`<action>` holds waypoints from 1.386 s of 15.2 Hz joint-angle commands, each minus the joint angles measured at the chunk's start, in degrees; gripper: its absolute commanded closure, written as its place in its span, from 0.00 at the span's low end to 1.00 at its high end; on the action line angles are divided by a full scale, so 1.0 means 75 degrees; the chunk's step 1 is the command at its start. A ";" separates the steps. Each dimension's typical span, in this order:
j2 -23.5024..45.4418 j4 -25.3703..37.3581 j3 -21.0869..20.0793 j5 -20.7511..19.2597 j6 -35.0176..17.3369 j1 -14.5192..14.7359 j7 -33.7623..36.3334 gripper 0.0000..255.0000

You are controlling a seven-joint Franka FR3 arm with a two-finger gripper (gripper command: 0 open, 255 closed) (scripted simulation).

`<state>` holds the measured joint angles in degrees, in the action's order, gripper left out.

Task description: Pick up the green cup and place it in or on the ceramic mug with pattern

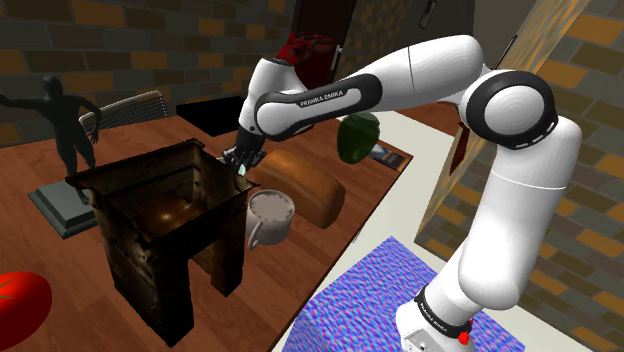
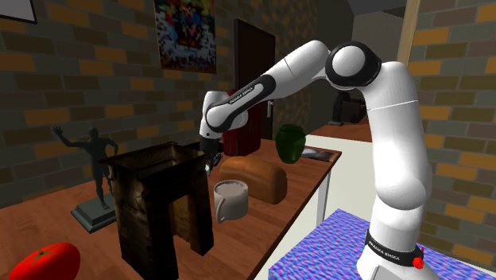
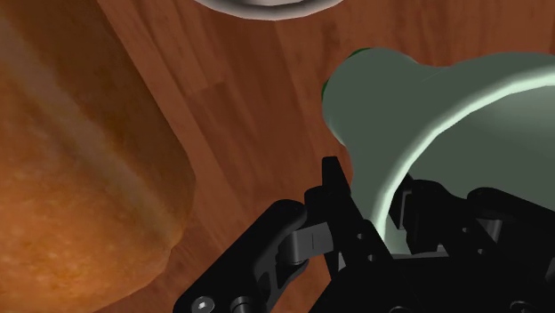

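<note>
**Cup clasped over a tight gap**

The wooden table (image 1: 362,190) leaves a narrow strip between the dark box (image 1: 165,225) and the brown loaf (image 1: 305,185). The grey mug (image 1: 270,218) stands just beside both. The gripper (image 3: 366,191), fingers narrowed, pinches the pale green cup (image 3: 445,116) by its rim above that strip.

Both exterior views near stand (image 1: 360,290); wrist close over table (image 3: 240,107).
</note>
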<state>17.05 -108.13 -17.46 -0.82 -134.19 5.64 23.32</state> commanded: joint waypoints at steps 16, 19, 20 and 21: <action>-0.0646 0.0924 -0.0075 0.0206 0.1541 -0.0062 -0.0042 1.00; -0.0714 0.1147 -0.0081 0.0225 0.1829 -0.0066 -0.0040 1.00; -0.0733 0.1226 -0.0082 0.0230 0.1926 -0.0067 -0.0038 1.00; -0.0751 0.1306 -0.0084 0.0235 0.2023 -0.0068 -0.0036 1.00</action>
<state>11.48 -99.04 -18.08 0.91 -119.77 5.14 23.06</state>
